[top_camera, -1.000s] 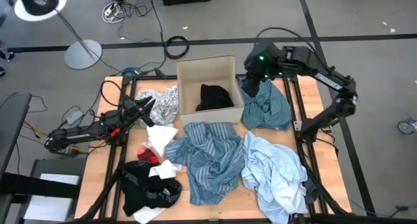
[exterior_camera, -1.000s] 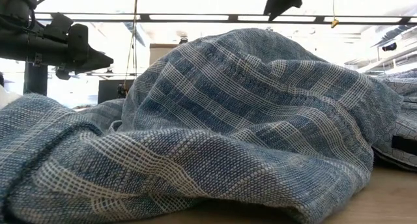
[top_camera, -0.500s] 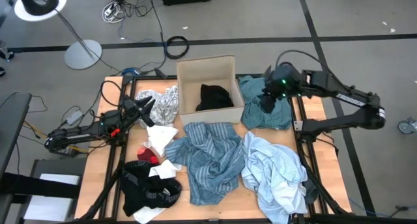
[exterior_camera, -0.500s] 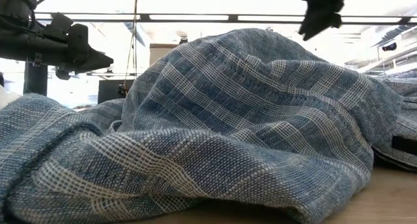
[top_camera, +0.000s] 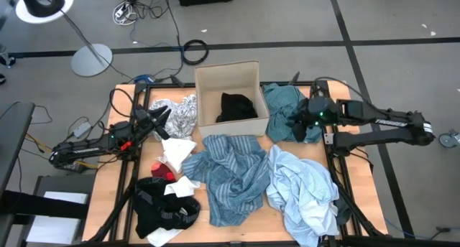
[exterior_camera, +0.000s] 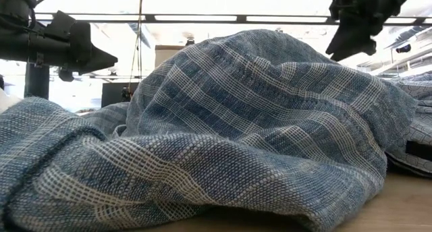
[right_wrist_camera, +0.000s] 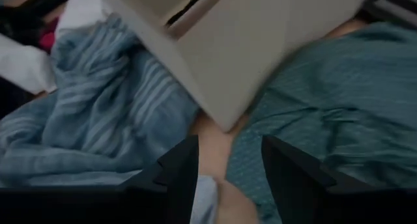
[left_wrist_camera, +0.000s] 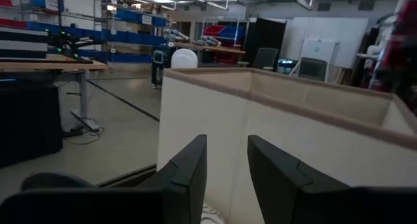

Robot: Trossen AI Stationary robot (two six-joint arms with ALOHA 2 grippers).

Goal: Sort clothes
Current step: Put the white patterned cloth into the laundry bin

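While my right pincer (top_camera: 292,122) hangs over the teal top (top_camera: 286,112) beside the cardboard box (top_camera: 228,91), fingers apart and empty, I judge picking is in hand: next, drop and pinch a fold. The top lies crumpled on the worktop (top_camera: 126,193), long axis roughly front-to-back (no clear heading). My left pincer (top_camera: 159,117) waits, fingers apart.

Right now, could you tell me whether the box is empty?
Not empty: the box stands open-topped with a black piece inside.

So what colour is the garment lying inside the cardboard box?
Black, best seen in the high view.
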